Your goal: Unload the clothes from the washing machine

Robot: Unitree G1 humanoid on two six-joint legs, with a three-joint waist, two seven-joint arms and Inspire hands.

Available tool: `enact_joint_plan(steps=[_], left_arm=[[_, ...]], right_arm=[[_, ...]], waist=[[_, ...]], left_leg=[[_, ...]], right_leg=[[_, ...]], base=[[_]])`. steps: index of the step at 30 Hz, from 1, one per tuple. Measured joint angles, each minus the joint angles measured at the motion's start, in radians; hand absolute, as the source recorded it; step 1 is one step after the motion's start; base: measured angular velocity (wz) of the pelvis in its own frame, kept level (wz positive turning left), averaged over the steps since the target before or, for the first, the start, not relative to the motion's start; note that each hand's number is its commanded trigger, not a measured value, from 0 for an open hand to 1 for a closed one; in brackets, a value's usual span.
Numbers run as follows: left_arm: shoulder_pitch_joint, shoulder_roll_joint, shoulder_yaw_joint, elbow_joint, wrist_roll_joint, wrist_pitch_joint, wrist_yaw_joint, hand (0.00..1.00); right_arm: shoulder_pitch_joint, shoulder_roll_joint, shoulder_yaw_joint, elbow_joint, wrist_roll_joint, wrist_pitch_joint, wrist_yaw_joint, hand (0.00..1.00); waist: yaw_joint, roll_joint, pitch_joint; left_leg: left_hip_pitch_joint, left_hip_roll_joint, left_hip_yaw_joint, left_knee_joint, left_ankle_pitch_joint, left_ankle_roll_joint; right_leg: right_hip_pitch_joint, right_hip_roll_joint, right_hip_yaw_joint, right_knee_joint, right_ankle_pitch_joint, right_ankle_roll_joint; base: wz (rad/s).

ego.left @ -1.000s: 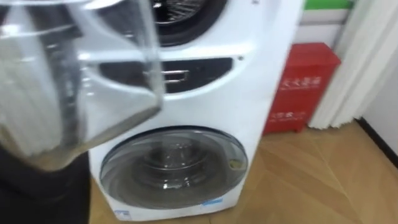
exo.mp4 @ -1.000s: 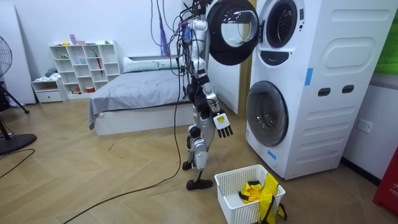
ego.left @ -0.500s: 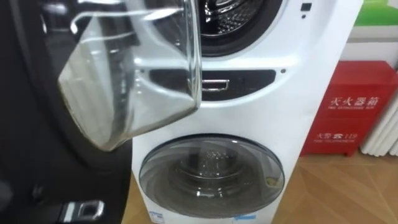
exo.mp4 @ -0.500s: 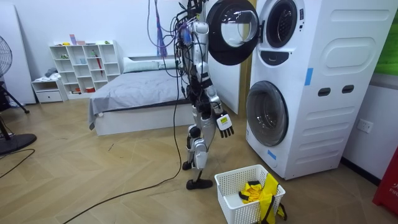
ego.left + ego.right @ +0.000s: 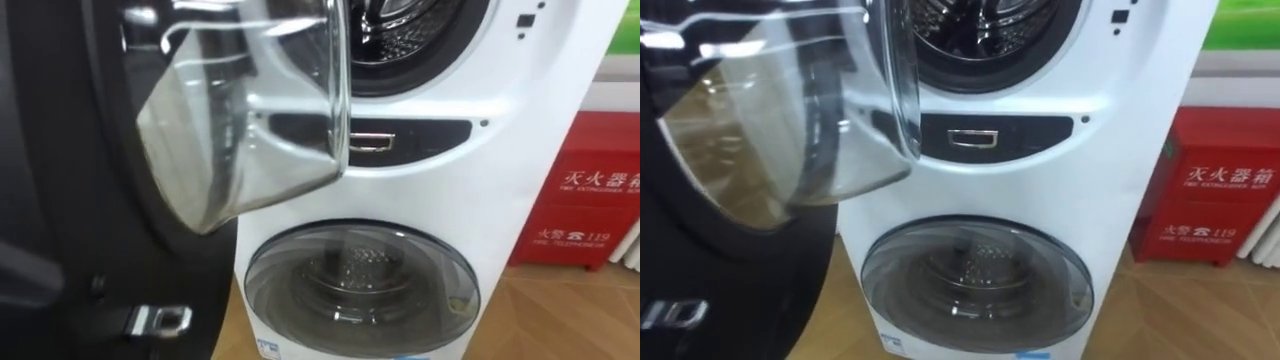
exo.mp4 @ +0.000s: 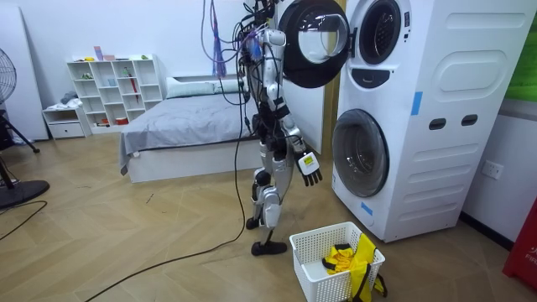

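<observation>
Two white washing machines are stacked. The upper machine's drum (image 5: 420, 30) stands open, and no clothes can be made out in the part of it that shows. Its dark round door with a bulging glass bowl (image 5: 250, 110) swings out to my left, close to my head. The lower machine's door (image 5: 360, 290) is closed. In the room view I stand upright beside the open door (image 6: 312, 42), facing the machines. My right hand (image 6: 309, 166) hangs at hip height in front of the lower machine with fingers relaxed, holding nothing.
A white laundry basket (image 6: 312, 245) with yellow clothes (image 6: 344, 256) sits on the wooden floor by my feet. A red cabinet (image 5: 600, 190) stands right of the machines. In the room view, a bed (image 6: 185, 126) and a white shelf (image 6: 113, 88) lie behind me.
The eye view has swung, so the machines sit further right and the open door looms larger. In the room view my right hand has moved slightly towards the machines.
</observation>
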Motion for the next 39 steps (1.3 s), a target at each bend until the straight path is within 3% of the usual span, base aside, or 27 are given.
enact_joint_plan(steps=[6,11,13,15,18,24,29,34,37,39], left_arm=[[-0.015,-0.013,-0.085,-0.356,0.161,0.0,-0.008,0.0],[-0.03,-0.051,-0.175,-0.519,0.187,0.0,-0.059,0.0],[-0.035,-0.053,-0.235,-0.553,0.187,0.0,-0.077,0.0],[-0.041,-0.062,-0.309,-0.559,0.197,-0.001,-0.121,0.0],[-0.041,-0.095,-0.358,-0.553,0.201,-0.001,-0.146,0.0],[-0.053,-0.131,-0.479,-0.507,0.205,0.002,-0.259,0.0],[-0.06,-0.133,-0.612,-0.457,0.208,0.002,-0.359,0.0],[-0.067,-0.143,-0.693,-0.431,0.286,0.003,-0.416,0.0],[-0.102,-0.143,-0.808,-0.36,0.295,0.007,-0.459,0.0],[-0.106,-0.138,-0.921,-0.309,0.297,0.014,-0.531,0.0]], right_arm=[[0.006,0.013,0.003,-0.015,0.022,0.001,0.001,0.0],[0.007,0.015,0.041,-0.015,0.069,0.001,0.013,0.0],[0.002,0.014,0.053,-0.007,0.077,0.001,0.017,0.0],[-0.016,0.014,0.085,0.02,0.088,0.0,0.019,0.0],[-0.057,0.013,0.128,0.064,0.097,-0.003,0.035,0.0],[-0.104,0.012,0.189,0.096,0.103,-0.006,0.081,0.0],[-0.144,0.013,0.201,0.131,0.09,-0.006,0.105,0.0],[-0.158,0.01,0.222,0.133,0.095,-0.006,0.114,0.0],[-0.183,0.009,0.24,0.135,0.093,-0.007,0.117,0.0],[-0.202,0.009,0.245,0.135,0.091,-0.028,0.117,0.0]], waist=[[-0.027,-0.012,0.0049],[-0.03,-0.021,0.0042],[-0.035,-0.025,0.0059],[-0.039,-0.036,0.004],[-0.064,-0.051,0.0046],[-0.088,-0.053,0.0082],[-0.144,-0.054,0.0105],[-0.169,-0.052,0.0098],[-0.185,-0.046,0.011],[-0.22,-0.041,0.0123]], left_leg=[[-0.016,-0.004,-0.019,0.009,0.0,0.0],[-0.015,-0.004,-0.022,0.009,0.0,0.0],[-0.018,-0.004,-0.025,0.01,0.0,0.0],[-0.021,-0.004,-0.026,0.013,0.0,0.0],[-0.028,-0.005,-0.034,0.018,0.001,0.001],[-0.047,-0.004,-0.039,0.035,0.0,0.006],[-0.056,-0.004,-0.034,0.035,0.002,0.008],[-0.07,-0.008,-0.037,0.048,0.002,0.009],[-0.072,-0.013,-0.037,0.049,0.004,0.013],[-0.071,-0.018,-0.032,0.04,0.006,0.016]], right_leg=[[-0.001,-0.003,-0.026,-0.002,-0.002,0.004],[0.0,-0.003,-0.025,-0.001,-0.002,0.004],[-0.002,-0.004,-0.029,-0.001,-0.002,0.004],[-0.004,-0.004,-0.033,-0.001,-0.002,0.004],[0.001,-0.005,-0.041,0.0,-0.002,0.004],[-0.001,-0.008,-0.046,0.0,-0.001,0.006],[-0.005,-0.009,-0.049,0.002,-0.001,0.006],[-0.02,-0.01,-0.05,0.003,0.0,0.006],[-0.02,-0.015,-0.047,0.003,0.0,0.006],[-0.027,-0.018,-0.035,0.002,0.0,0.007]], base=[[0.16],[0.01],[0.04],[0.06],[0.16],[0.05],[-0.01],[0.05],[0.04],[-0.11]])
